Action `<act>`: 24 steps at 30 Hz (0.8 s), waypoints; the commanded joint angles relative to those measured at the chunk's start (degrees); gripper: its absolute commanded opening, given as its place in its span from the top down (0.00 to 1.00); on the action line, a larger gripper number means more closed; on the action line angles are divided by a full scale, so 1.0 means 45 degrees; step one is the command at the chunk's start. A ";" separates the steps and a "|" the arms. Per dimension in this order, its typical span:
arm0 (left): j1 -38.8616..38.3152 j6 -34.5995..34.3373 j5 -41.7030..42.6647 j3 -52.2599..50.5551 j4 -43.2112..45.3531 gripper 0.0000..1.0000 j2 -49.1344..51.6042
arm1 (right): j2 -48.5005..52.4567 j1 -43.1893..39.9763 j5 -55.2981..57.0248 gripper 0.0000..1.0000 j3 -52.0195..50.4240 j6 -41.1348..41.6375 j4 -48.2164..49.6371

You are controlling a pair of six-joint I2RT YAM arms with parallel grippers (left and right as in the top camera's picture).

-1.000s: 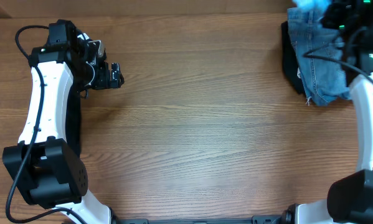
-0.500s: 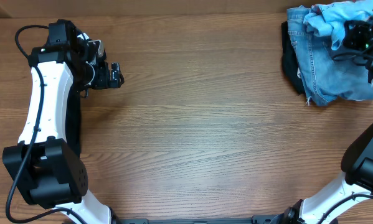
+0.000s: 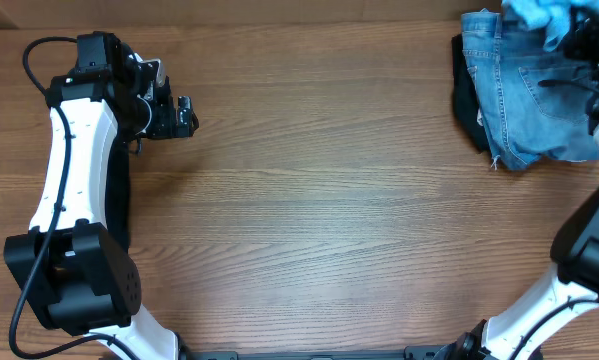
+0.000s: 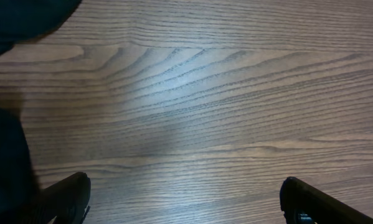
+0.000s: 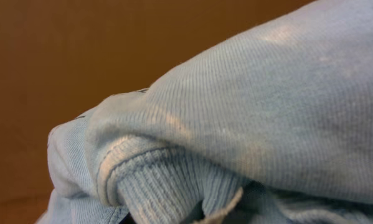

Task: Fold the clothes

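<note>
The light-blue T-shirt [image 3: 537, 12] is bunched at the table's far right corner, on top of the pile there. In the right wrist view its fabric and ribbed collar [image 5: 174, 180] fill the right and lower part of the picture and hide the fingers. My right gripper [image 3: 585, 30] is at the shirt's right side and appears shut on it, with the cloth lifted against it. My left gripper [image 3: 187, 115] is open and empty over bare wood at the far left; its two fingertips stand wide apart in the left wrist view [image 4: 186, 202].
Blue denim shorts [image 3: 529, 95] lie under the T-shirt at the right edge, with a black garment [image 3: 466, 95] beneath their left side. The wooden table [image 3: 329, 200] spans the view. A dark shape [image 4: 5, 149] fills the left wrist view's left edge.
My right gripper has moved to the right, and the T-shirt has bunched up and shifted with it, uncovering more of the denim shorts. The left arm has hardly moved.
</note>
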 commanded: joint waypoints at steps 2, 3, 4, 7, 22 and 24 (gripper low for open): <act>0.0029 -0.0330 0.0063 -0.0019 0.0044 0.00 -0.0083 | 0.1025 0.0087 0.0253 0.96 0.0306 0.0010 -0.0787; 0.0029 -0.0413 0.0068 -0.0019 0.0049 0.00 -0.0083 | 0.1020 0.0039 0.0321 0.96 0.0311 0.0015 -0.1073; 0.0029 -0.0452 0.0063 -0.0019 0.0049 0.00 -0.0083 | 0.1005 -0.0083 0.0296 0.96 0.0311 0.0117 -0.1457; 0.0029 -0.0447 0.0063 -0.0019 0.0058 0.00 -0.0083 | 0.0903 -0.0393 -0.0087 0.96 0.0311 0.0165 -0.3366; 0.0029 -0.0442 0.0063 -0.0019 0.0525 0.00 -0.0083 | -0.1132 -0.1506 0.1423 0.54 0.0311 0.0155 -1.1749; 0.0029 -0.0442 0.0058 -0.0019 0.0520 0.00 -0.0083 | -0.1141 -0.1569 0.1423 0.17 0.0311 0.0160 -1.2463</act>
